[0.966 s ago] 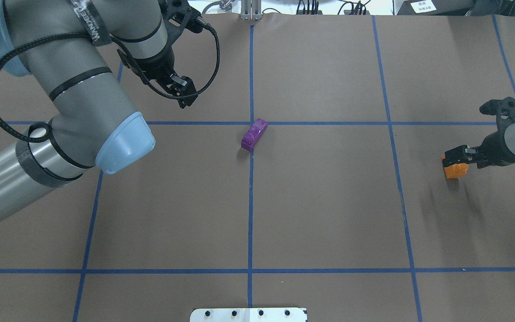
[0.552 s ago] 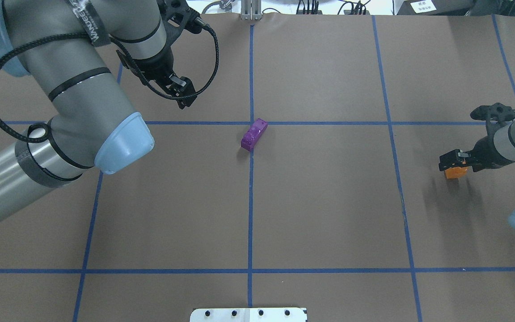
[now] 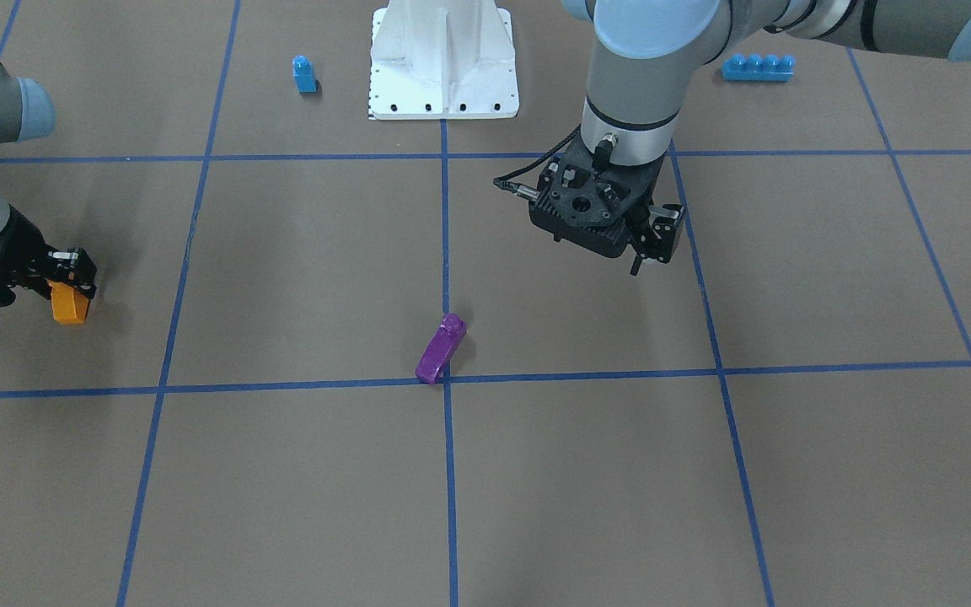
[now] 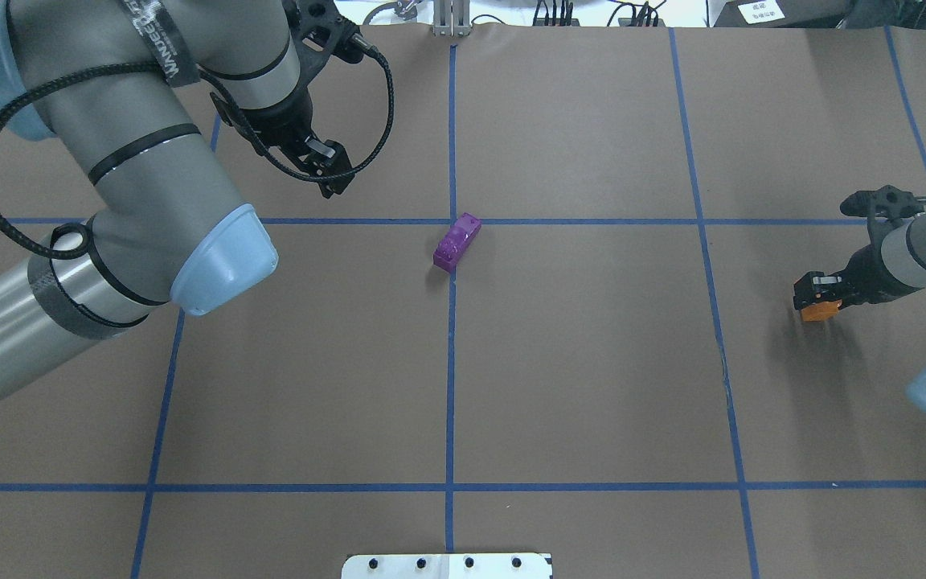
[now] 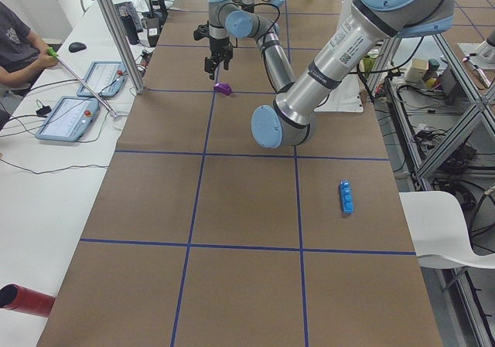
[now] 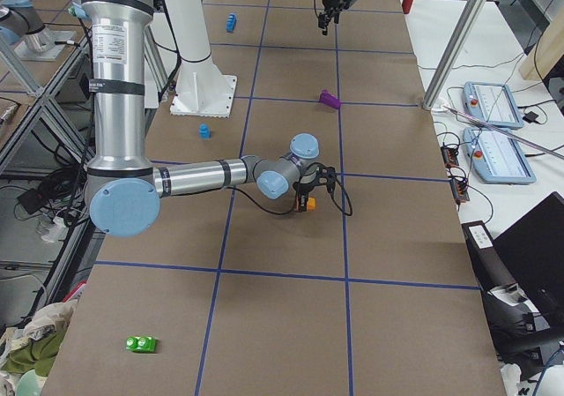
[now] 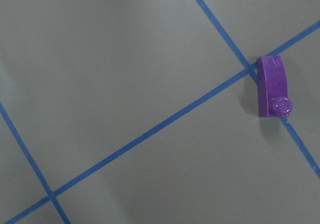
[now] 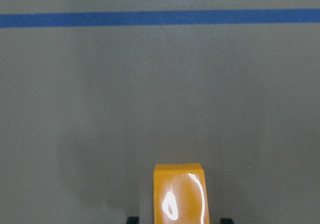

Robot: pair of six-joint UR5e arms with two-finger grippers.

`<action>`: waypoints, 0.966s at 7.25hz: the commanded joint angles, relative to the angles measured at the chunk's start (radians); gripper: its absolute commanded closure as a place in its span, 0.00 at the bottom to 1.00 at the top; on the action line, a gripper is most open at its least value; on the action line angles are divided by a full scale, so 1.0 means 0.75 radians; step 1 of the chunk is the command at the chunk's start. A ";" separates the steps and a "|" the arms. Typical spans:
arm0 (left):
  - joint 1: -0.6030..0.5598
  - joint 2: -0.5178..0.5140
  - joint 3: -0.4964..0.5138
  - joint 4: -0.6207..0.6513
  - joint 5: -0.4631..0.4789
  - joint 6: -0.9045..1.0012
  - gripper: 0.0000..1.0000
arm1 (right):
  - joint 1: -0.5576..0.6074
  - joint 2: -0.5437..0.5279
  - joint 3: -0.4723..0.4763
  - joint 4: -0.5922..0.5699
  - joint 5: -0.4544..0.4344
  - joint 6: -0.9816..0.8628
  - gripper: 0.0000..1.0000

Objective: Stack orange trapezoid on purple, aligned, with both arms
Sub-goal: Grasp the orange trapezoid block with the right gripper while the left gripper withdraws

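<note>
The purple block (image 4: 456, 241) lies at the table's centre beside the blue tape crossing, and shows in the front view (image 3: 441, 348) and the left wrist view (image 7: 272, 87). My right gripper (image 4: 815, 296) is closing on the orange trapezoid (image 4: 821, 310) at the table's right side, low over the surface. The orange trapezoid also shows in the front view (image 3: 69, 305) and the right wrist view (image 8: 179, 194), between two fingertips at the frame's bottom edge. My left gripper (image 4: 334, 173) hovers behind and left of the purple block; it looks open and empty (image 3: 650, 249).
A small blue one-stud block (image 3: 304, 73) and a long blue brick (image 3: 757, 67) lie near the white robot base (image 3: 443, 59). A green block (image 6: 141, 344) lies at the table's right end. Operators' tablets sit on a side table (image 5: 73, 119).
The right arm's wrist and elbow have shifted slightly leftward in the overhead view, with the orange trapezoid now between the gripper's open fingers near the same spot. The left arm has hardly moved.
</note>
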 commanded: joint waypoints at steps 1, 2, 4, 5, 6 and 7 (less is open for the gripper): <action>0.003 0.016 -0.001 -0.003 0.000 0.000 0.00 | 0.000 0.007 -0.006 0.000 0.010 -0.006 0.61; 0.003 0.016 -0.001 -0.003 -0.002 -0.002 0.00 | 0.002 0.007 0.000 -0.002 0.017 -0.006 0.91; -0.005 0.018 -0.023 0.009 -0.002 -0.002 0.00 | 0.030 0.009 0.047 -0.018 0.094 -0.004 1.00; -0.009 0.055 -0.041 0.009 -0.002 0.000 0.00 | 0.071 0.047 0.047 -0.025 0.159 0.014 1.00; -0.064 0.084 -0.054 0.011 -0.006 0.010 0.00 | 0.096 0.163 0.057 -0.158 0.174 0.053 1.00; -0.105 0.126 -0.054 0.021 -0.008 0.097 0.00 | 0.092 0.344 0.049 -0.342 0.164 0.112 1.00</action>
